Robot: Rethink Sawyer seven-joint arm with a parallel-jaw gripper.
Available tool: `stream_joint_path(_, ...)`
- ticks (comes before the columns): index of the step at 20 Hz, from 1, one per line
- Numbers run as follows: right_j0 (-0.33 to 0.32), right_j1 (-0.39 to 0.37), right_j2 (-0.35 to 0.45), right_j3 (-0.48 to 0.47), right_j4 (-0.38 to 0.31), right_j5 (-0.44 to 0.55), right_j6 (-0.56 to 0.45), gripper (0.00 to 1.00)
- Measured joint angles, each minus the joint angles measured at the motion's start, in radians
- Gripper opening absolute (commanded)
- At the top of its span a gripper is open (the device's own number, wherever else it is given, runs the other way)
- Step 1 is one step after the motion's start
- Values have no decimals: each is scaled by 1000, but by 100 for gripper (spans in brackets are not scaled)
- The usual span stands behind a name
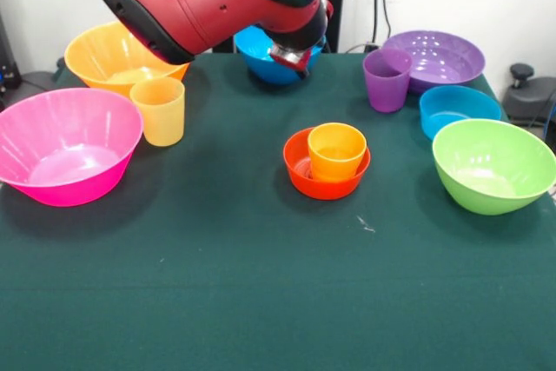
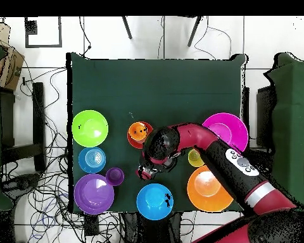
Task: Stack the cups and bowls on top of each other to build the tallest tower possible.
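- Cups and bowls lie scattered over the green table (image 1: 217, 301); in the front view the tower (image 1: 327, 161) so far is the orange cup (image 1: 337, 150) standing upright inside the small red-orange bowl (image 1: 304, 171), near the middle of the cloth.
- Front view, left side: the big pink bowl (image 1: 65, 155) sits nearest, the big yellow bowl (image 1: 109, 56) behind it, and the yellow-orange cup (image 1: 159, 110) stands just beside both.
- Front view, right side: the lime green bowl (image 1: 493, 165), the small blue bowl (image 1: 459, 109), the wide purple bowl (image 1: 439, 58), and the purple cup (image 1: 387, 79) just in front of that bowl.
- Front view, far side: the gripper (image 1: 291, 56) hangs just in front of the medium blue bowl (image 1: 261, 56); I cannot tell whether it is open or closed, or whether it holds anything.
- Overhead view: the gripper (image 2: 145, 172) sits between the tower (image 2: 139, 133) and the medium blue bowl (image 2: 154, 201), well apart from the lime green bowl (image 2: 90, 128).
- Handling, as a judgement: the glossy plastic looks light, stiff and slippery, so a piece would likely skid if nudged; a pinch across a rim or wall seems the best hold, and cups should nest or stack more steadily than wide bowls.
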Motion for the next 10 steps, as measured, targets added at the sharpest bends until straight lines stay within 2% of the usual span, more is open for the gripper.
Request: stream_joint_path(10, 0, 11, 9, -46, -12, 17, -15, 100)
